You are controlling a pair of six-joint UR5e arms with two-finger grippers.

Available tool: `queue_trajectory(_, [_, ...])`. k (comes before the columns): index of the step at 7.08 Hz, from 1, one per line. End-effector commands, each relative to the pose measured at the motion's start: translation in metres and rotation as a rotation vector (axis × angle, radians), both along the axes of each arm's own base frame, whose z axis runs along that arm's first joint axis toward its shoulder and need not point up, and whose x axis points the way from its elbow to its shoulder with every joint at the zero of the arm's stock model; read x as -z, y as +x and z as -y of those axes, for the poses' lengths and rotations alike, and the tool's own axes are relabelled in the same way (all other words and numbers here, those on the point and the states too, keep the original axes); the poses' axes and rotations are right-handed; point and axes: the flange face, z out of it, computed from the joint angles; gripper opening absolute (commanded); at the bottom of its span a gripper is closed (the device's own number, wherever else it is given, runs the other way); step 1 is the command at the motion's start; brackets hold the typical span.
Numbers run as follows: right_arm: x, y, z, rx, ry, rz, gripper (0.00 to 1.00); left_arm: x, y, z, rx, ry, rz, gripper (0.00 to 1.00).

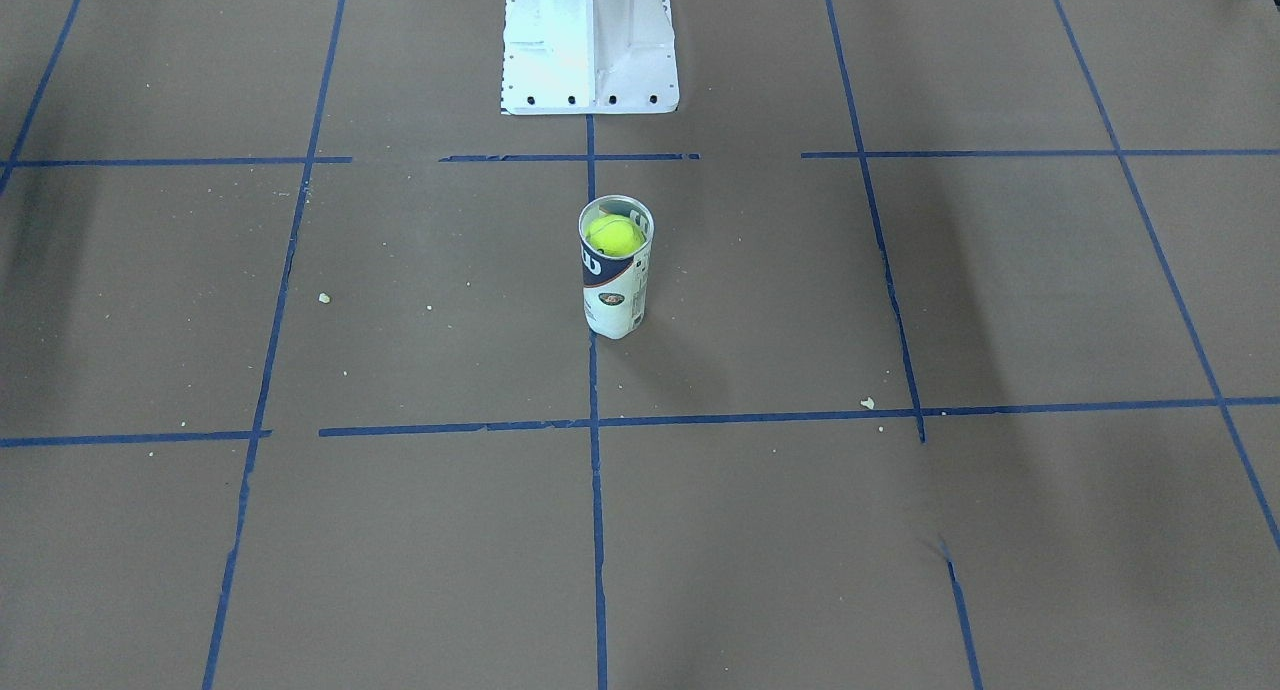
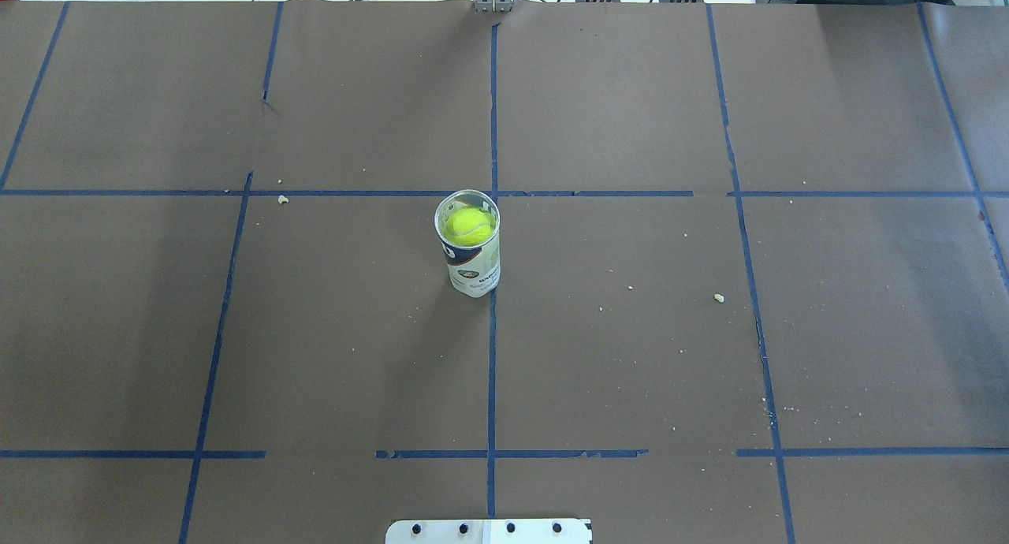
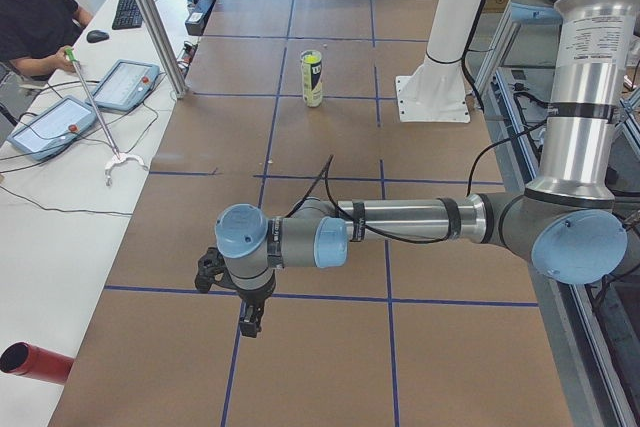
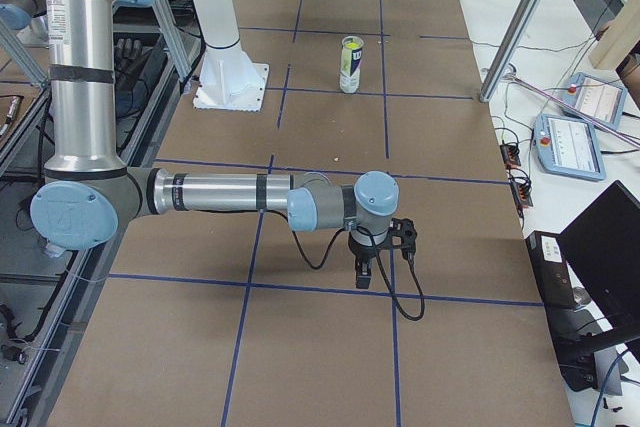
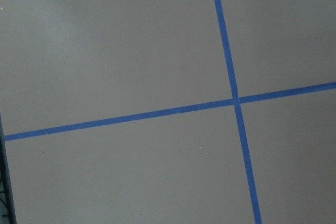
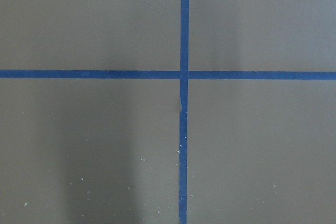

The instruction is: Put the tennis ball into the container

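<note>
The container (image 1: pixel 615 292) (image 2: pixel 474 266), a clear tube with a white and navy label, stands upright at the table's middle on a blue tape line. A yellow-green ball (image 1: pixel 614 235) (image 2: pixel 468 225) with a pale seam sits inside it near the open top; no lettering shows, so I cannot tell which ball it is. No ball lies on the table. The left gripper (image 3: pixel 247 324) hangs over the table's left end, far from the tube (image 3: pixel 312 82). The right gripper (image 4: pixel 362 275) hangs over the right end, also far from the tube (image 4: pixel 350 67). Whether either is open, I cannot tell.
The white metal pedestal (image 1: pixel 590 60) (image 2: pixel 489 530) stands behind the tube on the robot's side. Blue tape lines grid the brown table. An operator (image 3: pixel 35 17) with a grabber stick and tablets sits at a side desk. A red cylinder (image 3: pixel 30 362) lies there too.
</note>
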Motion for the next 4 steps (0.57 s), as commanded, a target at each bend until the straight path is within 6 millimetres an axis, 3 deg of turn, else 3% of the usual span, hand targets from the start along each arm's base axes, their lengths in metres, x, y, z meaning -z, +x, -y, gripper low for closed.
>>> queue_trajectory(1, [0.0000,0.0000,0.0000,0.000,0.000,0.000,1.00,0.0051,0.0003,0.0017,0.059,-0.043,-0.004,1.00])
queue_trajectory(4, [0.0000,0.0000,0.0000,0.000,0.000,0.000,1.00,0.0064,0.0010,0.0022,0.060,-0.050,-0.004,1.00])
